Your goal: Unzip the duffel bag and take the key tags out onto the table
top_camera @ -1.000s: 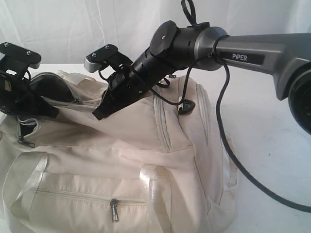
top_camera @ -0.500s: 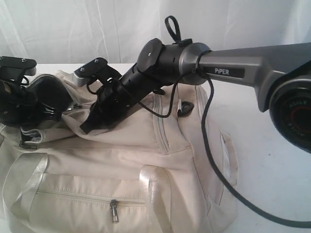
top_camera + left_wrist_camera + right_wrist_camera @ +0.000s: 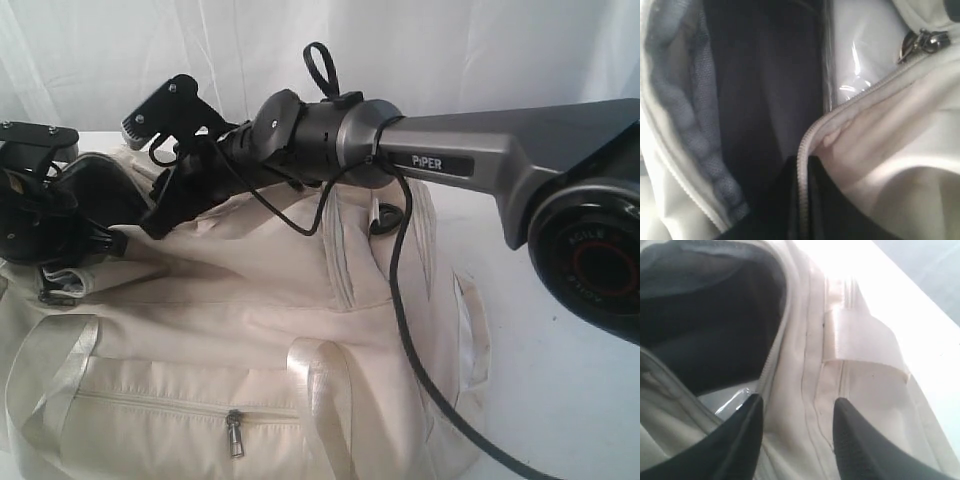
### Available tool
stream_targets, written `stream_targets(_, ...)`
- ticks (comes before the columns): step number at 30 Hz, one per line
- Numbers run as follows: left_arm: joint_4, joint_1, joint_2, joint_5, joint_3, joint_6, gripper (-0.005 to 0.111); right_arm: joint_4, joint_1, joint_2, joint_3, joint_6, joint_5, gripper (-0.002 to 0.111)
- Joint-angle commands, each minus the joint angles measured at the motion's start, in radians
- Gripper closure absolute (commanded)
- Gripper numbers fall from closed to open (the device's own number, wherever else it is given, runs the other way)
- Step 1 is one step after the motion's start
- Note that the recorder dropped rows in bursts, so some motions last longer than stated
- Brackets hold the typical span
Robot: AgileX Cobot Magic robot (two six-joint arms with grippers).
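Right, worktop [image 3: 560, 300] first: white, wide, carries the bag [image 3: 250, 300], which fills most of the ext view. Bag is soft cloth that slumps & creases, w/ no stiff wall. I'd judge any pull just drags fabric unless the other side is pinned.

Main zip is open at the L end of the ext view, and the mouth [image 3: 95, 185] gapes on dark lining. R arm reaches across the middle to that mouth. R hand [image 3: 797, 401] has its fingers well apart w/ nothing betw them, poised just over the rim, bag cloth and a strap [image 3: 865, 345] below.

L hand [image 3: 802, 172] is at the mouth too. Its dark fingers look pinched tight on the zip edge, holding the flap, tho the view is close & blurry. Clear film [image 3: 855, 75] glints inside by the lining. Zip pull [image 3: 920, 42] lies at the far rim, nothing on it.

Tags aren't in view on any cam, prob. deep in the dark. I'd expect them to be light, hard plastic, loose on a ring, apt to swing & slip. Best take the ring or the bunch's neck, not one tag. Risk is that the fingers snag lining instead.
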Motion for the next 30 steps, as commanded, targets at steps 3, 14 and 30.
stream_targets(3,-0.003,0.004,-0.007,0.037,0.001,0.017,0.107,-0.007,-0.003,0.026,-0.003,-0.079,0.053,0.064)
stream_targets(14,-0.006,0.004,0.006,0.091,0.001,0.021,0.107,0.007,-0.001,0.013,-0.049,-0.109,0.125,0.061)
stream_targets(30,-0.019,0.004,0.006,0.089,0.001,0.044,0.107,0.007,-0.001,0.050,-0.045,-0.169,0.143,0.073)
